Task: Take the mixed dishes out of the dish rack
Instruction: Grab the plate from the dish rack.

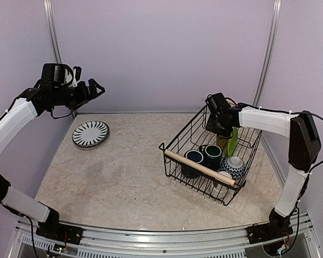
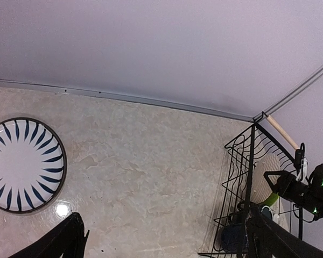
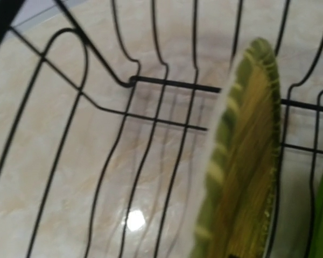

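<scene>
Left gripper point(image 1: 96, 87): raised over the desk's point(image 1: 129, 172) far-left corner, fingers point(image 2: 64, 242) spread wide and holding nothing.
Striped plate point(image 1: 90, 133): lies flat on the desk near the far-left corner, below the left gripper and apart from it.
Right gripper point(image 1: 219, 130): lowered into the far end of the dish rack point(image 1: 185, 134), at the top rim of the tan lattice plate point(image 3: 247, 161).
Right fingers: not seen in the wrist view; I cannot tell whether they are spread or pinching the plate.
Tan lattice plate's pose: on edge, long axis upright, slightly tilted, just beside the lime green plate point(image 1: 233, 142).
Rack's near end: a dark blue mug, a dark green mug and the blue-white bowl point(image 1: 232, 166).
</scene>
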